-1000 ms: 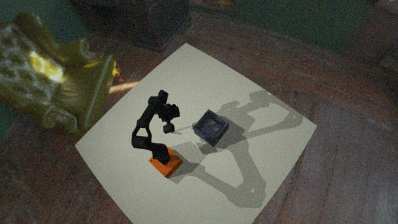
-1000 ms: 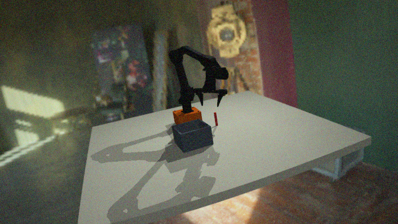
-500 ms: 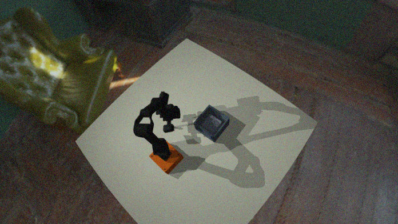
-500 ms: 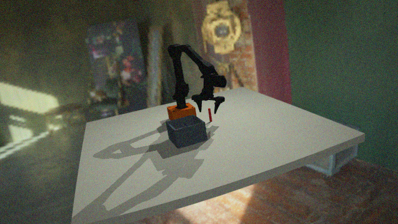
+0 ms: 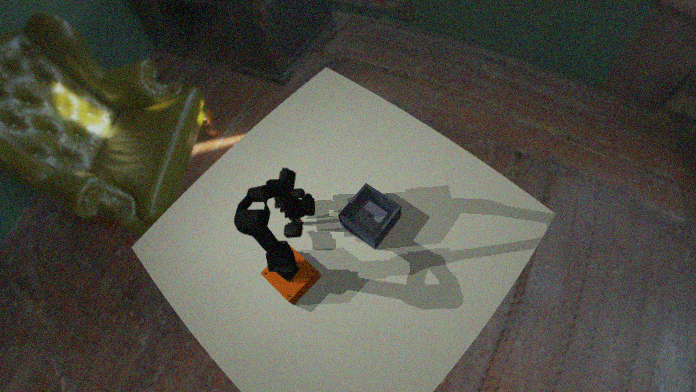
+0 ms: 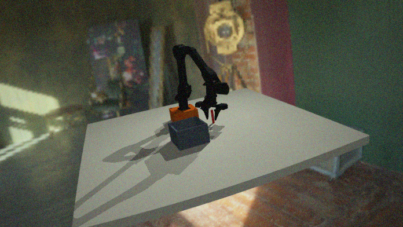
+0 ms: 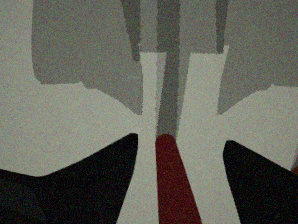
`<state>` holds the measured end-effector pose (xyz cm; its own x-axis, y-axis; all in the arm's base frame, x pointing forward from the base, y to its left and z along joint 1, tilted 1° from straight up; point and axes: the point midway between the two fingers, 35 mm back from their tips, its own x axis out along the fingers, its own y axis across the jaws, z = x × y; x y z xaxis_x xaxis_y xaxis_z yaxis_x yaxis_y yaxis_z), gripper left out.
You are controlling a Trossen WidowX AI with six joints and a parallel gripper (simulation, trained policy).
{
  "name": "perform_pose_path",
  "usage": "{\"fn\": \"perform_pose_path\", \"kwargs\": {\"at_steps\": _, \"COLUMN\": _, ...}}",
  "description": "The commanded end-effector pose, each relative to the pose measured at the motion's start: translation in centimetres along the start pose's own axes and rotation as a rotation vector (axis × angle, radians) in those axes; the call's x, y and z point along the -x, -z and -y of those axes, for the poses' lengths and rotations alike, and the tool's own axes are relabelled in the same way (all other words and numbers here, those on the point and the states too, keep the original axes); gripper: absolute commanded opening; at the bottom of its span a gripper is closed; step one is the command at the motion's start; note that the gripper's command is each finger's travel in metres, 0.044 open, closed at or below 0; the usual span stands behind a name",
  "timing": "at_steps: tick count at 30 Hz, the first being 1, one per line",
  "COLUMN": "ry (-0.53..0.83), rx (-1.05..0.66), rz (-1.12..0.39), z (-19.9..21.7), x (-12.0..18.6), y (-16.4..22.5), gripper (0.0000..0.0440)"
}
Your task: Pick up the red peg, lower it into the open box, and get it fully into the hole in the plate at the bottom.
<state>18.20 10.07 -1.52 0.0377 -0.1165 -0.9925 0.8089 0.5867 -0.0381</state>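
At the left, toward the far side of the desk (image 5: 350,125) (image 6: 275,130), the orange base (image 5: 297,287) (image 6: 175,116) carries the black arm (image 5: 252,220) (image 6: 181,69), which rises, bends over at the top and comes down to the right. Just right of the base and nearer, the dark box (image 5: 355,227) (image 6: 194,139) sits on the desk, open side up. From above, a paler patch shows at its bottom, but the hole is too dim to make out. Further right, beyond the box, the pincer (image 5: 296,220) (image 6: 212,119) (image 7: 181,144) points down at the desk, its fingers spread partway. The peg (image 6: 212,116) (image 7: 172,185) stands between them, roughly upright, outside the box; it perhaps leans a little, though the view is too grainy to be sure. Close up, pale desk shows on both sides of it, with the narrower gap on the left, so the pincer is not pinching it.
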Motion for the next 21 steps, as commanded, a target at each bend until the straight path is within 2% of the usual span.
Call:
{"fn": "perform_pose_path", "kwargs": {"at_steps": 1, "ry": -0.002, "rx": -0.008, "rz": -0.027, "z": -0.2, "x": 0.0, "y": 0.2, "gripper": 0.0156}}
{"fn": "perform_pose_path", "kwargs": {"at_steps": 7, "ry": 0.003, "rx": -0.001, "rz": -0.073, "z": -0.4, "x": 0.2, "y": 0.2, "gripper": 0.0000}}
{"fn": "perform_pose_path", "kwargs": {"at_steps": 21, "ry": -0.044, "rx": 0.120, "rz": 0.066, "z": -1.1, "x": 4.7, "y": -3.1, "gripper": 0.0001}}
